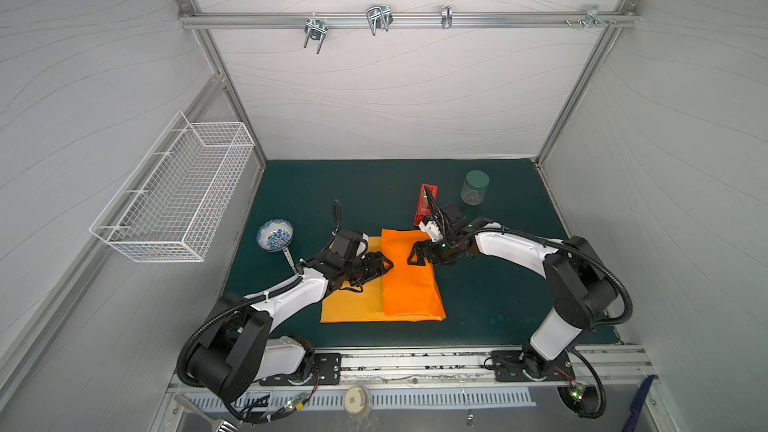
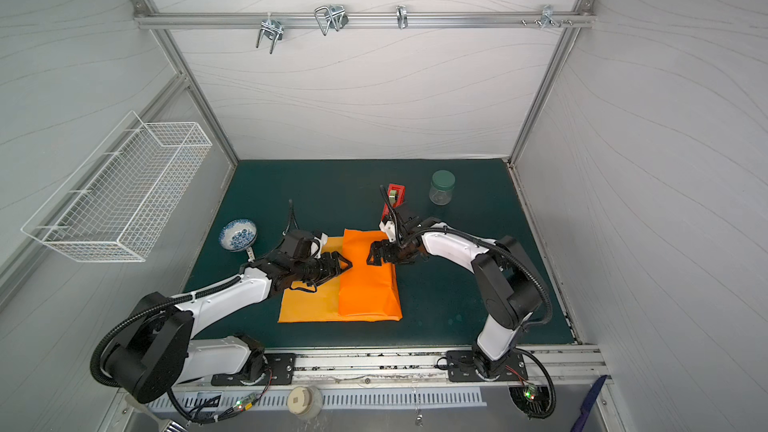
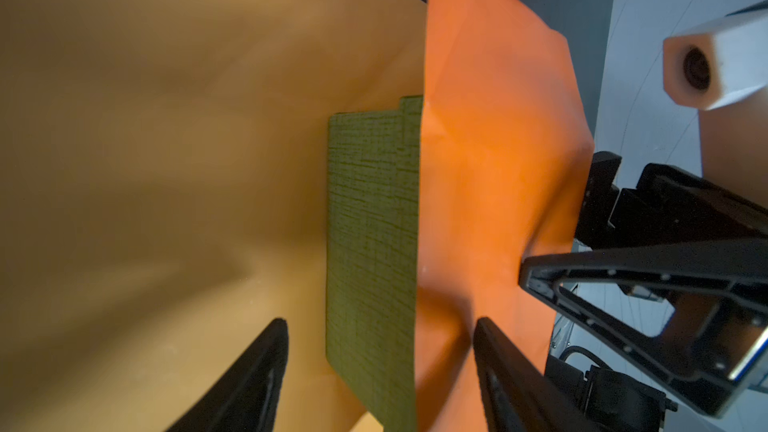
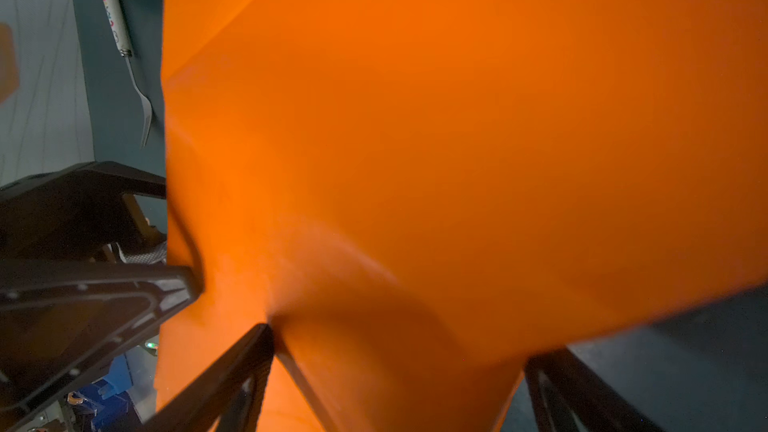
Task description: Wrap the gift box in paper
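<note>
The paper lies on the green mat, its bright orange flap folded over the gift box and its yellower part flat to the left. Both top views hide the gift box; the left wrist view shows an olive-green strip of it beside the flap's edge. My left gripper stands open at that edge, holding nothing. From the other side my right gripper is open over the flap, one fingertip denting the paper.
A red tape dispenser stands just behind the paper, near the right wrist. A green-lidded jar is at the back right. A blue-patterned bowl and a fork lie left of the paper. A wire basket hangs on the left wall.
</note>
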Robot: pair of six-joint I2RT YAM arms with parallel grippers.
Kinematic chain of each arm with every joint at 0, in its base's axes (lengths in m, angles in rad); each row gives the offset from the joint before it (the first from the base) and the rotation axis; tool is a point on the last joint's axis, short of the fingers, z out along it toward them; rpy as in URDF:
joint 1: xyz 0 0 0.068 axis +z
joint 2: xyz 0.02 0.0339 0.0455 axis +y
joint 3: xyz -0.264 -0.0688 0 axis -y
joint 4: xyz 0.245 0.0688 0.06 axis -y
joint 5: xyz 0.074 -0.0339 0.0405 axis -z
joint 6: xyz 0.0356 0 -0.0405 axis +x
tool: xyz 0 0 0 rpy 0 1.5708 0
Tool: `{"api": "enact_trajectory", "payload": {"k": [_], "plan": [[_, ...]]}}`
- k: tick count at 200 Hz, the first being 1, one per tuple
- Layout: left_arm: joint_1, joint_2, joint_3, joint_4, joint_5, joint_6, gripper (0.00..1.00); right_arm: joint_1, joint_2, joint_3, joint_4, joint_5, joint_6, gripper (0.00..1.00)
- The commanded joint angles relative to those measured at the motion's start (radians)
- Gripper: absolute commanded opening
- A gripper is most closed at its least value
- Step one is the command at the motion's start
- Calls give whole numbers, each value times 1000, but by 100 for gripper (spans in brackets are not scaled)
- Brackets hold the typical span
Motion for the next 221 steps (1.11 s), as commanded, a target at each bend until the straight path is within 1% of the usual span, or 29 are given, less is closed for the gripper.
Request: {"api": "enact_trajectory", "payload": {"k": [1, 33, 51, 69, 108, 130, 158, 182, 221], "plan": [[5, 23, 61, 17, 29, 5, 75, 24, 37, 0, -49, 48, -23, 93], [2, 66, 98, 28, 84, 12, 75, 32, 45, 0, -45, 67, -3, 94], [-1, 77, 100, 15, 81, 20, 72, 33, 44, -3, -40, 80, 16, 95], [-2, 87, 91, 0, 63, 35, 66, 33, 44, -2, -33, 84, 30, 95], [-2, 120, 81, -9, 31, 62, 46, 33, 19, 9, -41, 85, 36, 97], [-3, 140, 85, -4, 25, 66, 38, 26, -4, 4, -51, 70, 34, 98], [-3, 152, 79, 3, 26, 72, 34, -6, -53, -34, -55, 40, 25, 99], [-3, 166, 72, 5, 24, 77, 30, -43, -97, -78, -28, -22, 19, 99], [-3, 173, 37, 39, 34, 50, 26, -55, -89, -83, 7, -73, 33, 97]]}}
